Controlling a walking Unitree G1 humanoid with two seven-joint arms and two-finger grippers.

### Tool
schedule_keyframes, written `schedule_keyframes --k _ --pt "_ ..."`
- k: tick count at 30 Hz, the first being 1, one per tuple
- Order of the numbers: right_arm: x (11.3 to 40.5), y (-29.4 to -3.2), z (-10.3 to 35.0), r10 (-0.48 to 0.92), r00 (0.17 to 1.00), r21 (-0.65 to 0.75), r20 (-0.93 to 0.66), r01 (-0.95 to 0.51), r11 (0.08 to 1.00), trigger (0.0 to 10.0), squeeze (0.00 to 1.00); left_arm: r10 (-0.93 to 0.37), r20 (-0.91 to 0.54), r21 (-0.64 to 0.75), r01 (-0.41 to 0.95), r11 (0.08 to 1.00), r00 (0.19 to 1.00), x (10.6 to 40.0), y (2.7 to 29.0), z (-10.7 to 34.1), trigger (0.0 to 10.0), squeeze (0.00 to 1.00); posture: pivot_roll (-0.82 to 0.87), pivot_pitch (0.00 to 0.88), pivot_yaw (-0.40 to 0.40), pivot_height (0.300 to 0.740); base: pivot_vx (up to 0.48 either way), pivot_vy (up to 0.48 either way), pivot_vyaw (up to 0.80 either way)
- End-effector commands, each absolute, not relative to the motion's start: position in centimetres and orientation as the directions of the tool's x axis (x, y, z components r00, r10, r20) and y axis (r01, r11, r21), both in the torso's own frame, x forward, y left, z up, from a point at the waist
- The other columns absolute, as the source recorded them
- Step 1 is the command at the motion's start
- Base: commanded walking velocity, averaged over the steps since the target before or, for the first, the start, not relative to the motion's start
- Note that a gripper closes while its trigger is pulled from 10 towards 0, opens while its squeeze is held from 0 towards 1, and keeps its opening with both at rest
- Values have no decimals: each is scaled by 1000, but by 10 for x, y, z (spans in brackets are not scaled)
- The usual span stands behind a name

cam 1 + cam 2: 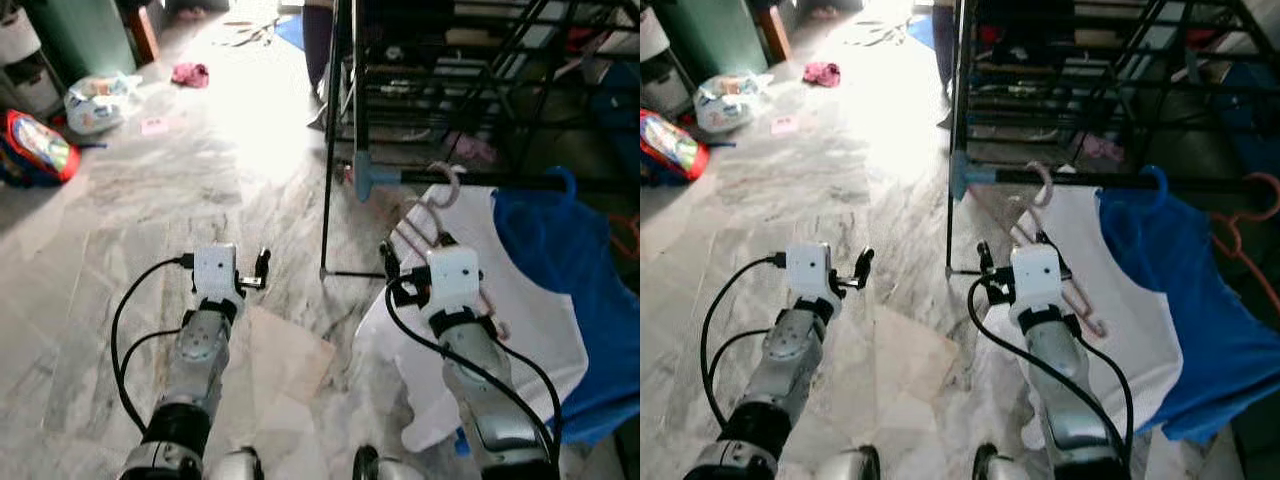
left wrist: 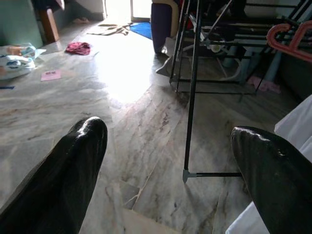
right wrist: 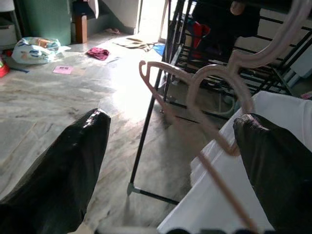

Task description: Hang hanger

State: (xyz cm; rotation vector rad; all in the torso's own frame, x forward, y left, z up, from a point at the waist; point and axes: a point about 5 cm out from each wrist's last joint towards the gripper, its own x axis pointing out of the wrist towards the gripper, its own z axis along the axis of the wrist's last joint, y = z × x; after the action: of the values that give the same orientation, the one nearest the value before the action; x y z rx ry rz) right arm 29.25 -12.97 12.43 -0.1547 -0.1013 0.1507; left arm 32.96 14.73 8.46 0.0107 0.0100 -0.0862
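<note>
A pale pink hanger (image 1: pixel 443 188) in front of a white garment (image 1: pixel 520 290) has its hook at the black rail (image 1: pixel 480 180) of the drying rack (image 1: pixel 450 60). My right gripper (image 1: pixel 415 250) is open just below that hook. In the right wrist view the pink hanger (image 3: pixel 214 78) runs between the spread fingers (image 3: pixel 73 161), close to one of them. I cannot tell whether it touches. My left gripper (image 1: pixel 232 262) is open over the marble floor to the left of the rack's leg (image 1: pixel 330 150). Nothing sits between its fingers (image 2: pixel 73 165).
A blue garment (image 1: pixel 570 260) on a blue hanger hangs right beside the white one, with an orange hanger (image 1: pixel 1240 220) further right. On the floor at far left lie a colourful bag (image 1: pixel 35 145), a plastic bag (image 1: pixel 100 100), a pink paper (image 1: pixel 155 125) and a red cloth (image 1: pixel 190 73).
</note>
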Motion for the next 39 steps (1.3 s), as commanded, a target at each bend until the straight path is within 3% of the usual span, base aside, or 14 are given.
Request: schedule_keyframes --k 1,39 --pt "291 -131 123 156 984 -156 87 -141 978 10000 0 -77 -22 16 77 997 997 328 148 82 10000 0 57 131 -27 740 -304 0 0" --pt "298 -125 124 189 977 -144 94 -174 974 10000 0 -80 -49 23 82 996 996 327 143 77 10000 0 62 116 -35 740 -288 0 0"
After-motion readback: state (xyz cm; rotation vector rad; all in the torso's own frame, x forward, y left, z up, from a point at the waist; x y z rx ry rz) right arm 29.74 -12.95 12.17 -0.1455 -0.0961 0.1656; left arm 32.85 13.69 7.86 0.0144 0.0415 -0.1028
